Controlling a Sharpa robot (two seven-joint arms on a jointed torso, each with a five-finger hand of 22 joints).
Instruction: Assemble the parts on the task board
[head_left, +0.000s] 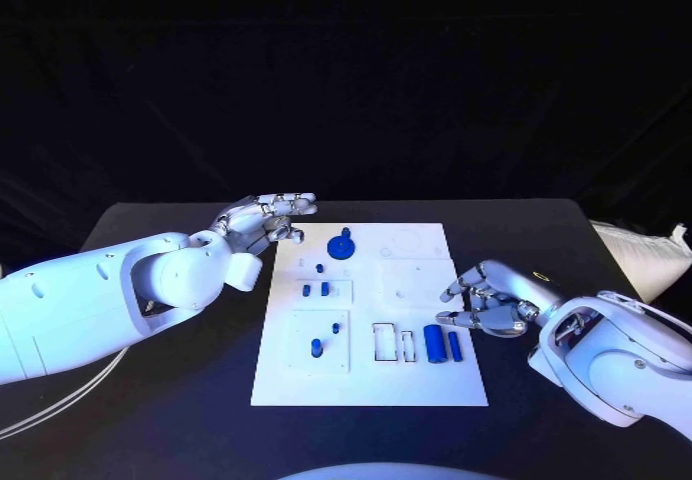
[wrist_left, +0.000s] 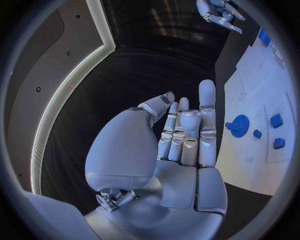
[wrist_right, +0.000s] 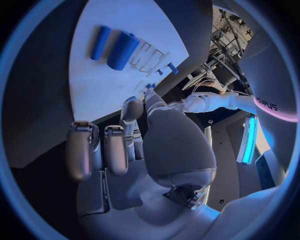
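Note:
The white task board (head_left: 368, 375) lies mid-table. A blue gear (head_left: 342, 245) sits near its far edge, and it also shows as the gear (wrist_left: 238, 125) in the left wrist view. Small blue parts (head_left: 316, 290) stand in the left column. A thick blue cylinder (head_left: 434, 343) and a thin one (head_left: 456, 346) lie near the right edge, seen again as cylinders (wrist_right: 122, 50) in the right wrist view. My left hand (head_left: 267, 220) hovers by the board's far left corner, fingers straight, holding nothing. My right hand (head_left: 483, 302) hovers at the board's right edge just beyond the cylinders, fingers loosely bent, empty.
A white bag (head_left: 642, 255) lies at the table's right edge. Pale cables (head_left: 58, 405) run under my left arm. Bare black table (head_left: 188, 400) flanks the board on both sides.

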